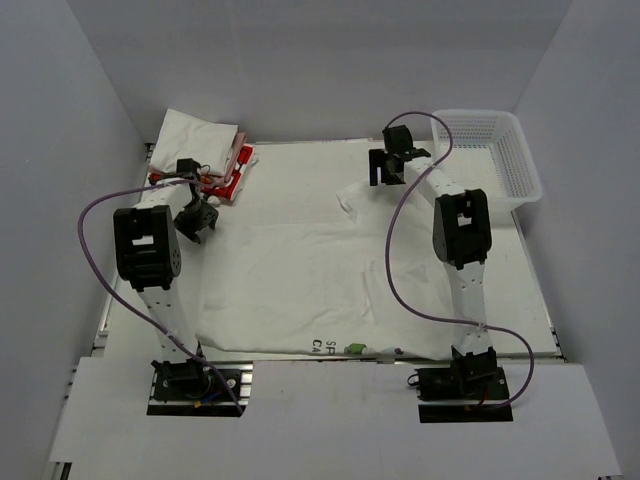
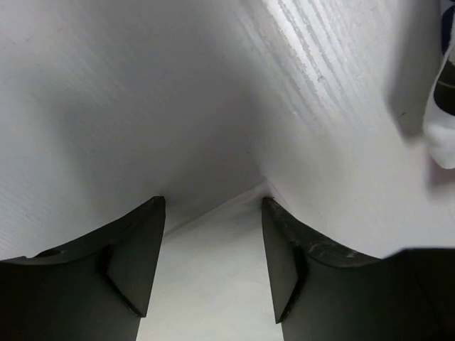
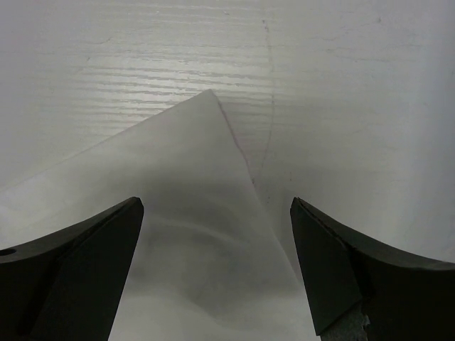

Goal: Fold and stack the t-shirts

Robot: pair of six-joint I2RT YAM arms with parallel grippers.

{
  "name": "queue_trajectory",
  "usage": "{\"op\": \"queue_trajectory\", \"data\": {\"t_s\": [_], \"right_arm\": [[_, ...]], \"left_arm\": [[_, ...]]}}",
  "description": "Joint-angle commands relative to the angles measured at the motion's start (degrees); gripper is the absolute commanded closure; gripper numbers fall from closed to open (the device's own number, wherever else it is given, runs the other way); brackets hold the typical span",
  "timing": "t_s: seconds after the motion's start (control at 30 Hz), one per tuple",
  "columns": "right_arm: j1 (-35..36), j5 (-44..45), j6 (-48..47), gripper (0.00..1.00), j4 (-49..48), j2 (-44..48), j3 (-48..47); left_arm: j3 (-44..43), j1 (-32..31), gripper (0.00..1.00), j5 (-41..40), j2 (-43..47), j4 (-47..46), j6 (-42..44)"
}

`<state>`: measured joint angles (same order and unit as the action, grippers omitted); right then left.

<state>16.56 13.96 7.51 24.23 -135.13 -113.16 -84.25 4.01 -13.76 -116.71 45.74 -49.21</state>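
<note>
A large white t-shirt [image 1: 320,270] lies spread flat on the table, with dark lettering [image 1: 323,346] and a small green print [image 1: 353,348] at its near edge. My left gripper [image 1: 197,218] is open at the shirt's far left edge. In the left wrist view the gripper [image 2: 213,273] holds nothing, with pale surface between its fingers. My right gripper [image 1: 386,167] is open above the shirt's far right corner. In the right wrist view a pointed cloth corner [image 3: 202,163] lies between the wide-open fingers [image 3: 85,263] of the gripper [image 3: 217,270]. A folded white shirt [image 1: 200,133] and a red patterned one [image 1: 232,170] lie at the back left.
A white mesh basket [image 1: 505,150] stands at the back right. White walls close in the table on the left, back and right. Purple cables loop beside both arms. The stack lies just behind the left gripper.
</note>
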Motion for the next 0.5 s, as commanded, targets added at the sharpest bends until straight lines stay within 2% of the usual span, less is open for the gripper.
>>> {"op": "queue_trajectory", "data": {"t_s": [0.0, 0.2, 0.27, 0.37, 0.47], "right_arm": [[-0.38, -1.99, -4.51, 0.10, -2.51, -1.80, -4.69], [-0.65, -4.55, -5.66, 0.10, -3.23, -7.25, -10.13], [-0.65, -4.55, -5.40, 0.10, -1.21, -9.09, -13.47], [-0.65, -4.81, -5.05, 0.10, -1.11, -9.01, -13.05], [-0.74, -5.43, -4.61, 0.10, -1.55, -8.22, -11.29]], "left_arm": [[-0.39, 0.03, 0.33, 0.75, -2.03, -1.44, 0.34], [-2.32, 0.03, 0.42, 1.37, -3.09, -1.26, 1.13], [-2.32, 0.03, 0.42, 1.37, -1.78, -1.26, 1.66], [-2.32, 0.03, 0.41, 1.37, 0.85, -1.26, 1.66], [-1.71, 0.03, 0.33, 0.66, 3.23, -3.54, 2.80]]}}
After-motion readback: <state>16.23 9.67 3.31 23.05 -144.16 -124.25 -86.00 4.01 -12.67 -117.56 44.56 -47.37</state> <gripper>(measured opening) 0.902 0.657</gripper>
